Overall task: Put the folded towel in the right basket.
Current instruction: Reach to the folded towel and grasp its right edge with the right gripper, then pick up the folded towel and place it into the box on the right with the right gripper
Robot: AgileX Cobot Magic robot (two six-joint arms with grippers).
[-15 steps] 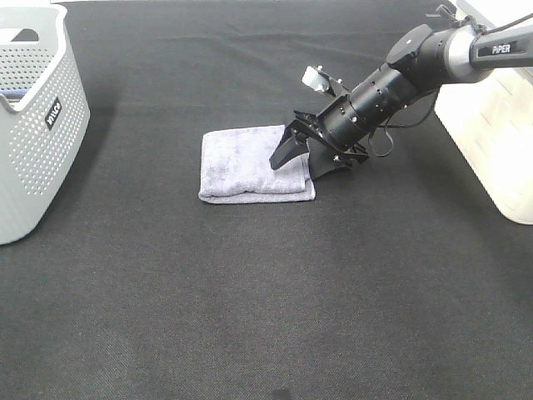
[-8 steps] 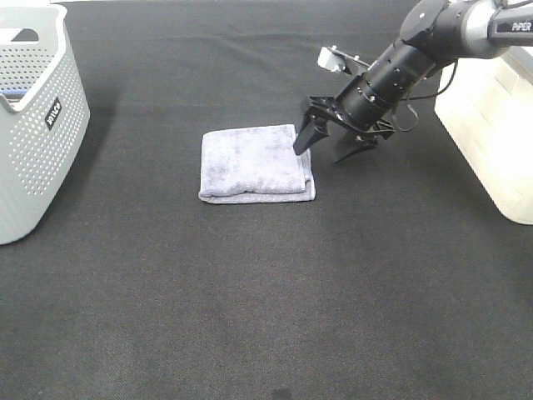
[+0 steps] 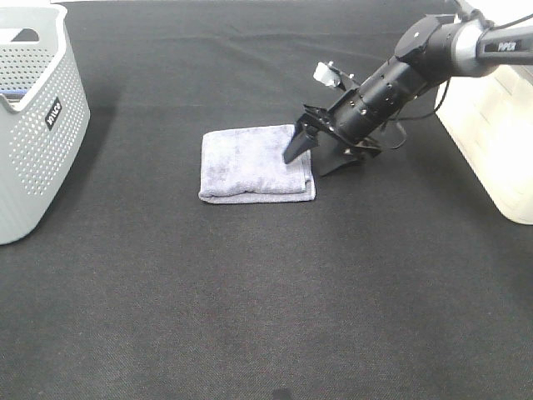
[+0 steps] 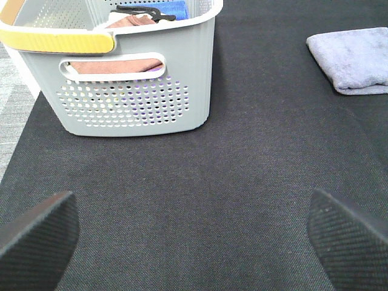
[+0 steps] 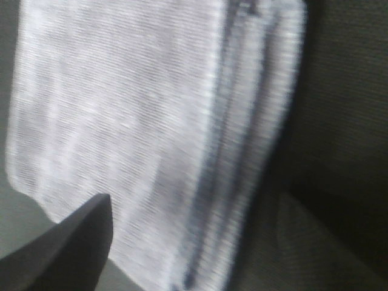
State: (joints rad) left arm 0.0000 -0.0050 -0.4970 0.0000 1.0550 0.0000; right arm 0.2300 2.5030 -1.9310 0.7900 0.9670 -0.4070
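- Exterior high view: the folded towel [image 3: 254, 164] lies flat on the black table cover [image 3: 250, 317], mid-table and well apart from both baskets.
- The right gripper [image 3: 305, 165] is angled down at the towel's right edge with its fingers spread and gripping nothing. One finger [image 3: 290, 155] is over the cloth and the other is off the edge, likely so the stacked layers can be pinched together.
- Right wrist view: the towel's layered edge [image 5: 242, 151] fills the frame, blurred, with one finger [image 5: 66, 242] beside it.
- The right basket [image 3: 491, 125], white, stands at the table's right edge. The towel is not in it yet.
- The left gripper [image 4: 194, 242] sits low with its fingers wide apart and empty, facing the grey left basket [image 4: 121, 66].
- Writing: the grey basket's dark label [image 3: 52, 112] is too small to read; the arm's lettering [image 3: 506, 47] reads "PIPER".
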